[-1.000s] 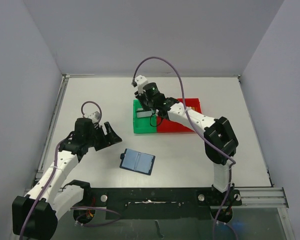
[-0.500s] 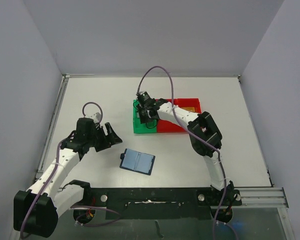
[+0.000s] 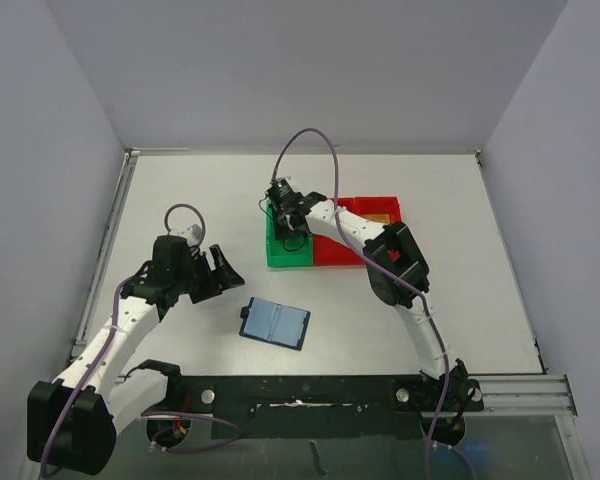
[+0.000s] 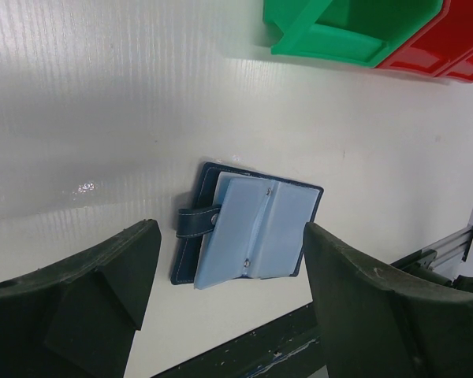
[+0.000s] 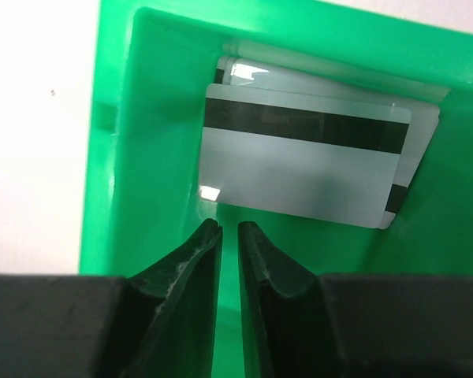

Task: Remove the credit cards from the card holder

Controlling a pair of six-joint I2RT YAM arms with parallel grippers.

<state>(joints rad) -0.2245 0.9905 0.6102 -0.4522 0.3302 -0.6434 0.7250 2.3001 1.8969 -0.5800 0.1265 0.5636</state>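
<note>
Lifting straight up looks like the right move for the right gripper (image 5: 229, 227). Its fingers are drawn nearly together, with a thin slit between them and nothing in it. It hangs just inside the left wall of the green bin (image 5: 118, 157).

- Cards (image 5: 299, 169): a silver-grey one with a black stripe lies flat on the bin floor. At least one more is stacked under it, edges showing at the far and right sides. I cannot count them exactly.
- Advice: rise clear of the bin wall before swinging sideways, so the fingertips do not hook the rim or drag the top card.
- Wallet (image 4: 252, 228): lies open on the table (image 3: 180, 190), pale blue panels up and strap out to one side, well apart from the bins. No card shows in its pockets, though I cannot tell if one is tucked inside. Check that before calling the job finished.
- Right arm: stretched forward and across to the left, wrist pitched down over the far end of the green bin. The red bin (image 4: 430, 51) touches that bin on its right.
- Left gripper (image 3: 220, 268): fingers spread wide and empty, hovering above the table just left of the wallet. The elbow is bent back toward its base.
</note>
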